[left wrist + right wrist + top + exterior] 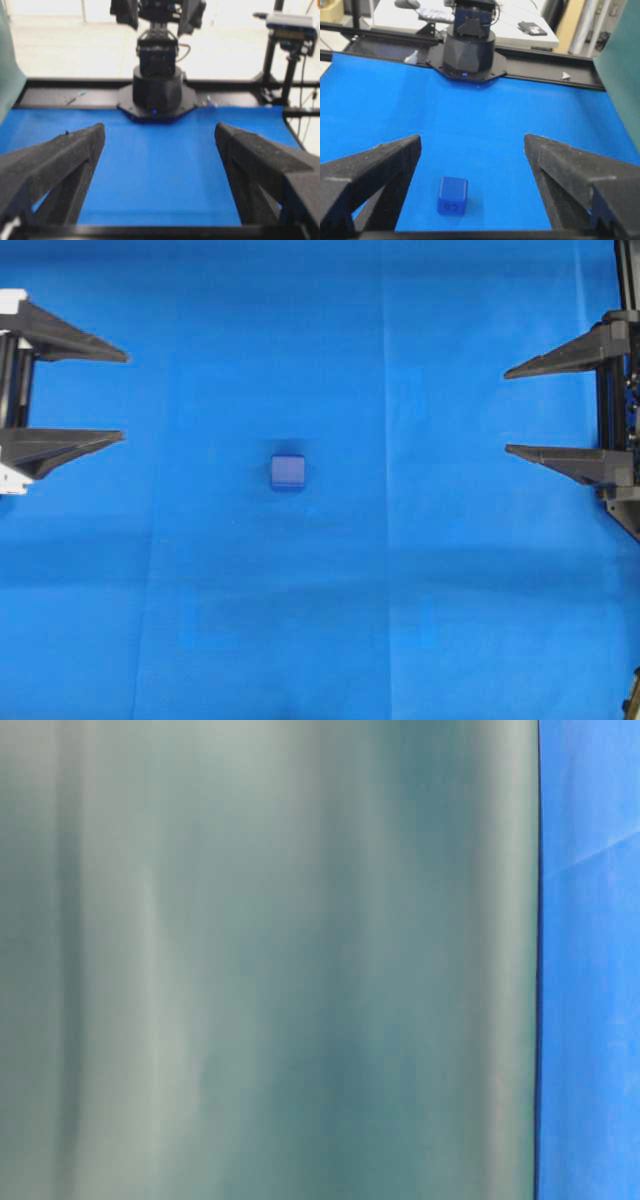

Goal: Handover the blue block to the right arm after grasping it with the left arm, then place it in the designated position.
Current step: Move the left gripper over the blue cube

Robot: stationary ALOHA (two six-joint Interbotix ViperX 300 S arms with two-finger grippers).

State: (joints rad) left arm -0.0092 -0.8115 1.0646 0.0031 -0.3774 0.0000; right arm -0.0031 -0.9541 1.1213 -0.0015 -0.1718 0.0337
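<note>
from overhead, the blue block (288,471) sits alone on the bright-blue cloth (420,570), a little left of the middle and well apart from both grippers. the left gripper (122,396) pokes in from the left edge with its two pointed black fingers spread wide and nothing between them, white plastic pieces showing on its frame. the right gripper (508,410) comes in from the right edge, all black, its fingers likewise spread wide and empty. the table-level view is almost wholly filled by a blurred grey-green surface (270,960), with only a strip of the cloth at the right side. the left wrist view looks between its own wide-set fingers (60,155) across bare cloth to the opposite arm's black base (156,92); the block is not seen here. the right wrist view shows the block low between its parted fingers (375,165), nearer the left one, touching neither, an embossed mark on its near face.
</note>
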